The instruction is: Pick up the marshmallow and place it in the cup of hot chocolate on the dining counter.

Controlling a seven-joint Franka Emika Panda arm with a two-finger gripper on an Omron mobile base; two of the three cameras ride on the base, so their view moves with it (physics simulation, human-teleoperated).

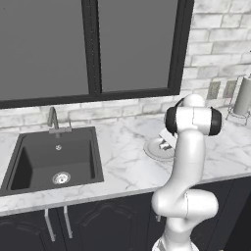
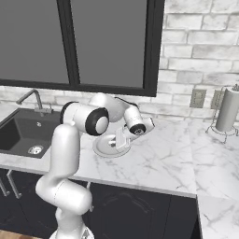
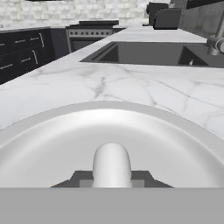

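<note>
Arm: white, dark joints; rises from base, elbow high, forearm bent forward and down.
Wrist: angled low, hand tilted close to horizontal.
Gripper (image 2: 117, 141): at far end of the arm, set close above a surface; partly hidden behind the forearm in the left base view (image 1: 166, 144).
Jaws: drawn in, closed on the marshmallow (image 3: 112, 165).
Fingertips (image 3: 142, 176): dark, one on each side of the marshmallow, touching it.
Hold: marshmallow sits centred between the tips, rounded end pointing away from the hand.
</note>
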